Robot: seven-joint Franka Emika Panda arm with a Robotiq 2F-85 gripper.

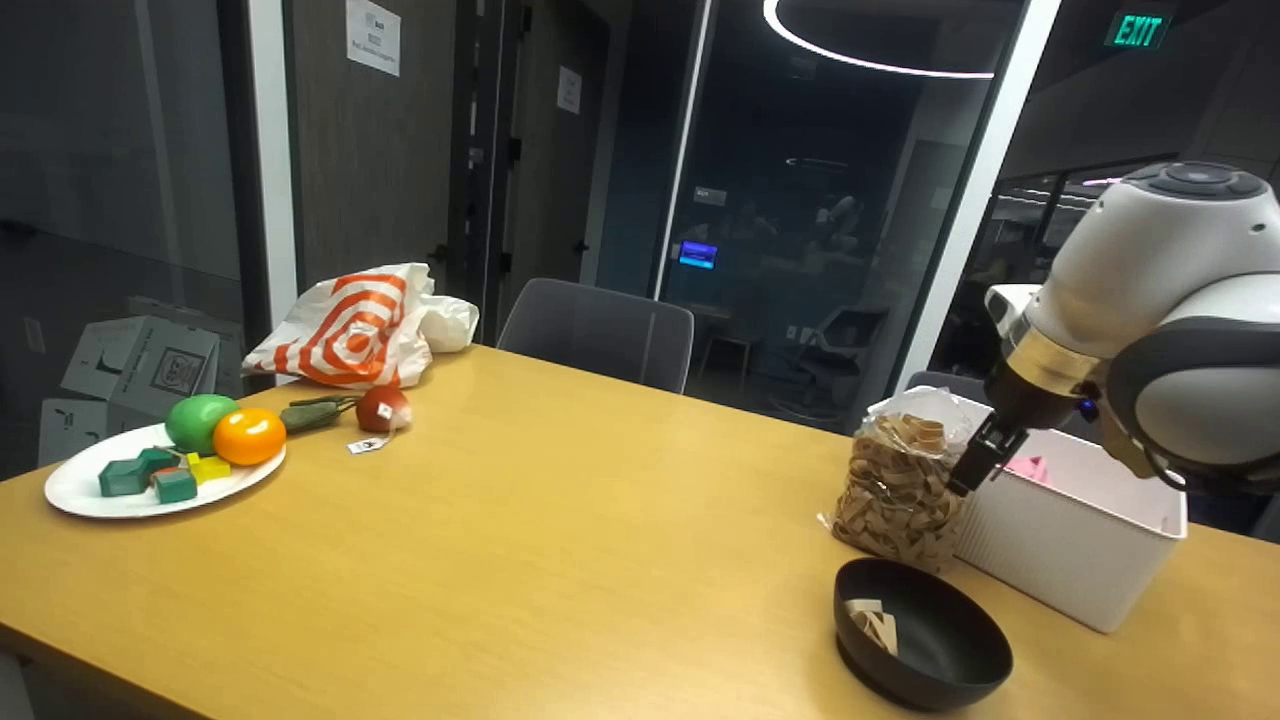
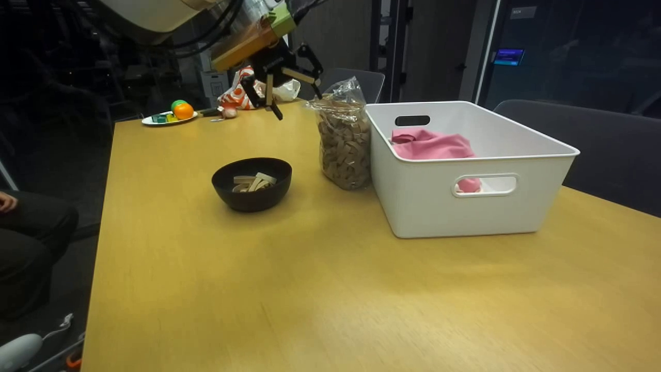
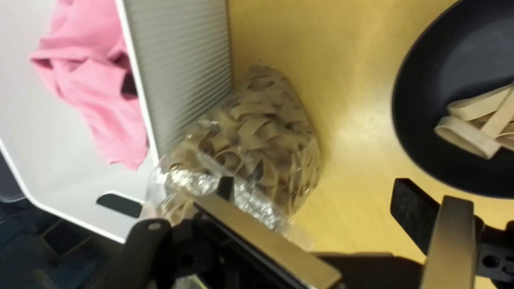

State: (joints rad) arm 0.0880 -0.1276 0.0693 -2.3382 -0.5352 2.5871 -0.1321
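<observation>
Yellowish tabletop: few tan strips in black bowl, most in bag, looks early; gripper near bag, jaws wide, holding nothing.

1 clear bag, 1 bowl, 1 bin, 1 plate, 2 fruits, 1 shopping bag, 1 exit sign, 2 paper notices. strips in the bowl overlap, can't count them.
</observation>
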